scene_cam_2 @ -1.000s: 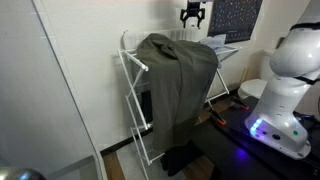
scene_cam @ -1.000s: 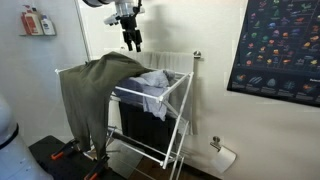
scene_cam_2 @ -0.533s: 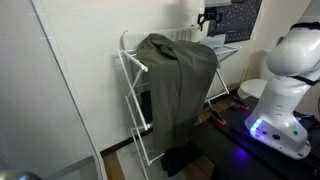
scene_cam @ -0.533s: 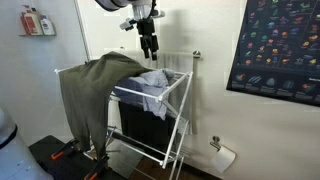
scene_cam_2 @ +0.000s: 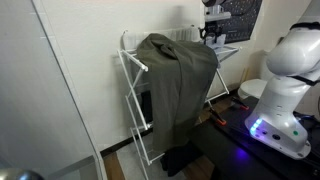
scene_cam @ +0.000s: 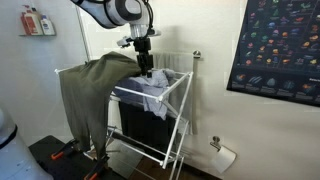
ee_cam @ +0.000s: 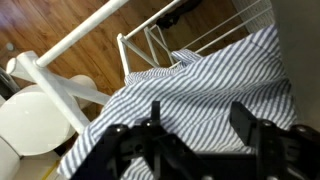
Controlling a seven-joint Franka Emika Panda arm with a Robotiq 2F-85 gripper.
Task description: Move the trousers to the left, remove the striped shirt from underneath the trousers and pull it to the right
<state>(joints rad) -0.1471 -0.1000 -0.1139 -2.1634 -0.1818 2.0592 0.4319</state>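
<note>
- The trousers [scene_cam: 93, 82] hang bunched over one end of the drying rack [scene_cam: 181, 108], off to the side of my hand [scene_cam: 146, 68]. I judge the first step done.
- The striped shirt [scene_cam: 154, 90] lies directly beneath the hand, mostly uncovered. Its edge nearest the trousers may be tucked under them, I cannot tell.
- Left to do: grasp the shirt, draw it free and pull it right.
- The arm reaches down from above with the hand pointing straight down. In the wrist view its fingers [ee_cam: 155, 118] are spread apart just over the stripes, gripping nothing.
</note>
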